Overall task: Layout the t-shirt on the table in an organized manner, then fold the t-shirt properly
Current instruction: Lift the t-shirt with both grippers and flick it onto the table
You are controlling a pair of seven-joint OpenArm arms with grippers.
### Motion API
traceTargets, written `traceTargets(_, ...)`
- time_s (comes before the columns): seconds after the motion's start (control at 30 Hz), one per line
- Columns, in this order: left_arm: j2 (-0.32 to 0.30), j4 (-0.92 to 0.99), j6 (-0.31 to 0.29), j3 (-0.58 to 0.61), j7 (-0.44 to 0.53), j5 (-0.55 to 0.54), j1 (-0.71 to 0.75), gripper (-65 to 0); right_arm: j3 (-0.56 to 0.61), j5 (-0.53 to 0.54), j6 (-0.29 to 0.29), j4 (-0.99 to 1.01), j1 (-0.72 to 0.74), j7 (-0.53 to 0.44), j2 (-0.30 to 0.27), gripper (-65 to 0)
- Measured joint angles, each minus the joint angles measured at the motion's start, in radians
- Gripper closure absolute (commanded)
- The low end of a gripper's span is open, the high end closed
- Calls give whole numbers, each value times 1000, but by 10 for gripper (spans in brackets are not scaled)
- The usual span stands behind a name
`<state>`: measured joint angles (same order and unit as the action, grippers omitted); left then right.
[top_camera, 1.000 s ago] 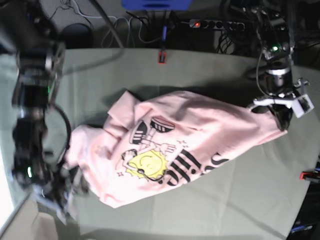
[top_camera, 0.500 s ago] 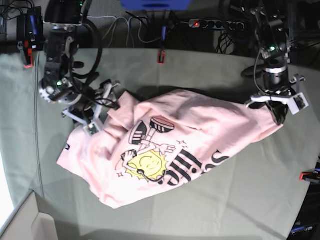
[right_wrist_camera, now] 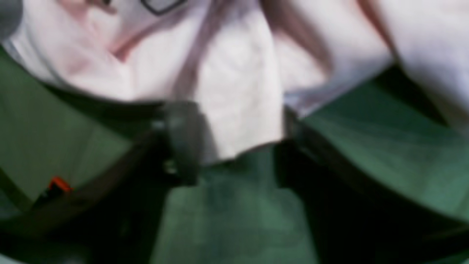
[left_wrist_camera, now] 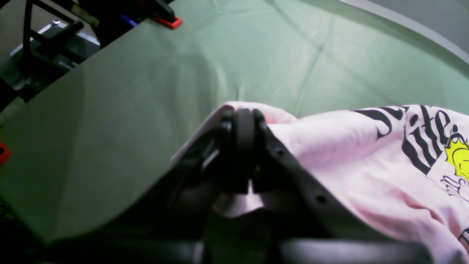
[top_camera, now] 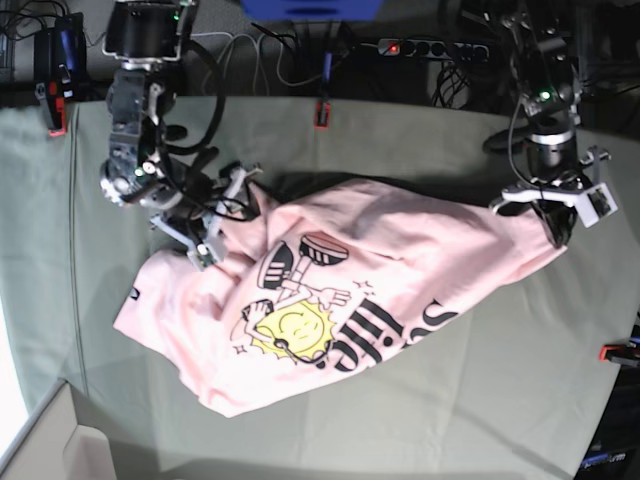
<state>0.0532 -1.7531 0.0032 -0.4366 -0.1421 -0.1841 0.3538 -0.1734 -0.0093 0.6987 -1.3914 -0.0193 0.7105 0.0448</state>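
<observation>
The light pink t-shirt (top_camera: 340,300) lies crumpled across the table (top_camera: 480,400), its black lettering and yellow graphic facing up. My left gripper (top_camera: 555,225) is shut on the shirt's right end; in the left wrist view its fingers (left_wrist_camera: 244,146) pinch a pink fold of the t-shirt (left_wrist_camera: 366,154). My right gripper (top_camera: 225,225) is at the shirt's upper left edge. In the blurred right wrist view the right gripper (right_wrist_camera: 238,146) has its jaws apart, with a flap of the t-shirt (right_wrist_camera: 238,91) between them, low over the table (right_wrist_camera: 227,212).
Red clamps (top_camera: 323,113) (top_camera: 617,351) sit on the table's far and right edges. Another red clamp (left_wrist_camera: 166,20) shows in the left wrist view. Cables and a power strip (top_camera: 430,48) lie behind the table. A dark frame (left_wrist_camera: 44,47) stands beyond the table edge.
My right arm has swung from the table's near left up to the shirt's upper left edge, and its jaws have narrowed around a flap. The shirt's left part has spread lower. The left arm barely moved.
</observation>
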Motion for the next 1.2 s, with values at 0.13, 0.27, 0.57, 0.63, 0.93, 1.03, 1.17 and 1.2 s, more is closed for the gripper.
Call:
traceTargets(0.13,2,0,-9,-48,0,-1,1,-1,-4,-1,0,4,6,4,2,-19)
traceTargets(0.27,3,0,-13,-87,-3,-1,0,-1,-7,-1,-3,-94,-34,8,-2,0)
traceTargets(0.57,6,-17,-10,-164,-5,-2,10,-1,-134,16,3,-564,-237,-1,-12,0)
traceTargets(0.63,5,-24,-11,-164,-2,-1,18,-1,-195,14,3,-617,-245,-2,-12,0)
traceTargets(0.93,14,-93,-56,-154,-19,-12,63,-1,-524,45,35,-622,-197,-1,37,0)
traceTargets(1.03,17,-140,-35,-153,-12,-8,84,-1,-615,34,37,-622,-184,7,57,0)
traceTargets(1.17,1,-192,2,-171,4,-1,76,-1,-669,-11,-5,-623,-150,18,47,0)
traceTargets(1.2,7,-201,-2,-167,5,-1,69,-1,-666,-7,-4,-623,-137,19,50,0)
